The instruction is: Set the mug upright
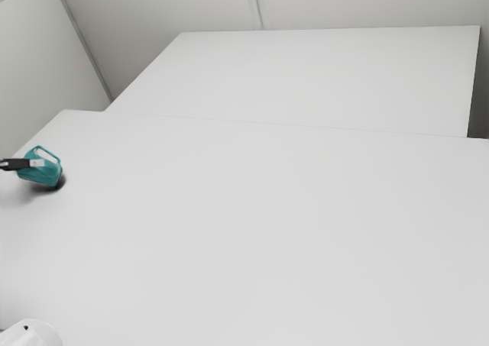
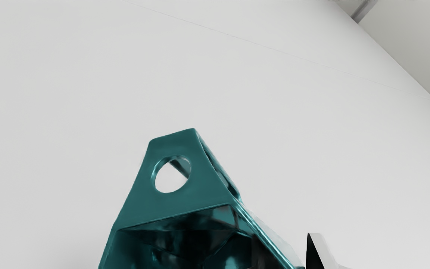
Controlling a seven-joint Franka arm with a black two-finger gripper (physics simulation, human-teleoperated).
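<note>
the mug (image 1: 46, 173) sits at the exterior view's left, on the near table (image 1: 267, 231) or just above it. it leans, with its handle (image 1: 48, 154) uppermost and its open mouth turned toward the arm, so it isn't upright. the gripper (image 1: 38, 163) is right at it; whether it's spread or pinching the wall i can't tell from here.

what bothers me is the lean. if the hold is poor, or there's none, the mug could roll onto its side or drop hard on its bottom edge as it's turned. let go while it's tilted and it might tip back toward the arm, since the handle weighs it to one side. pushed too low, that edge could jam against the table and twist the mug askew. backing out carelessly might snag the rim (image 2: 177, 216) and drag it over again.

around it, a rounded white piece (image 1: 30, 335) stands near, at the exterior view's left, well apart. far off, another pale surface (image 1: 306, 79) runs toward the wall (image 1: 153, 10). i see no obstacle beside the mug; the gripper itself is the likeliest thing to get in its way.
</note>
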